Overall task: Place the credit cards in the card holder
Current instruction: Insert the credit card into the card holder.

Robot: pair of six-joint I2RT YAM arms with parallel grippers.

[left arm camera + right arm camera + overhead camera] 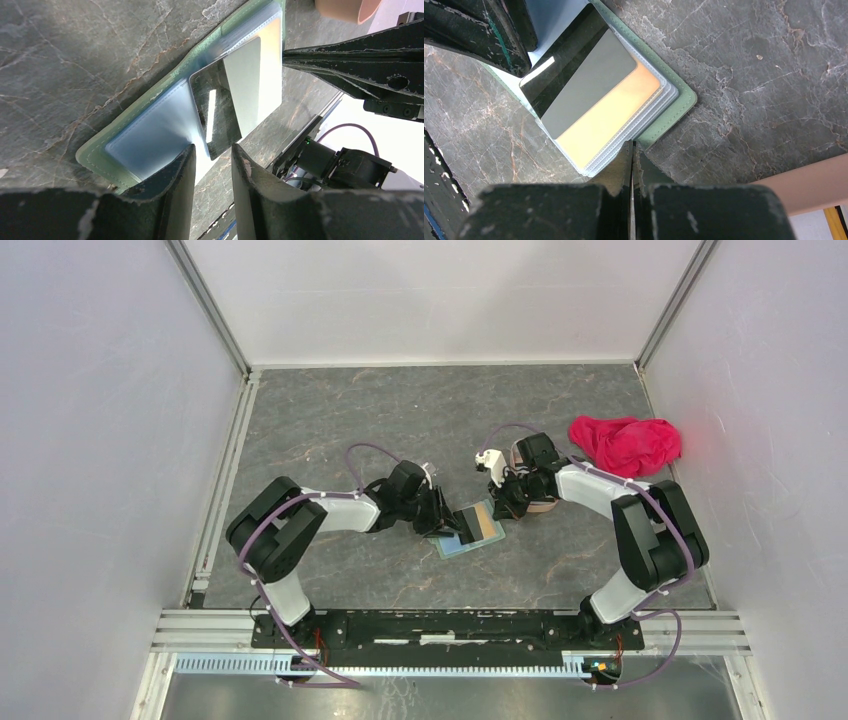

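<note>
The main danger here, as I judge it, is that the grey card (584, 80) does not go fully into its pocket. It seems only partly under the clear sleeve, and its end with the dark stripe (564, 50) sticks out toward the left gripper (212, 150). A push that is not straight along the pocket can make it turn, jam at the seam, or ride up over the sleeve. The fingers of the left gripper stand apart, with the card's near edge showing in the gap; I cannot tell if they touch it, so a push may also slip off such a thin edge. A second danger is that the whole card holder (684, 100) moves on the smooth table (350, 420), because it looks light and flat. The right gripper (632, 145) has its fingers pressed together, with the tips at the holder's rim on its own side. I cannot tell if they nip the rim or only lean on it; if this support is lost, the holder can be dragged along with the card. The holder lies open on the table between the two grippers. It is sage green outside, with several clear pockets stacked on the half near the right gripper, and a yellow-orange card (619, 110) is already inside one pocket, under the grey card. The other half shows a pale blue pocket where I see no card
</note>
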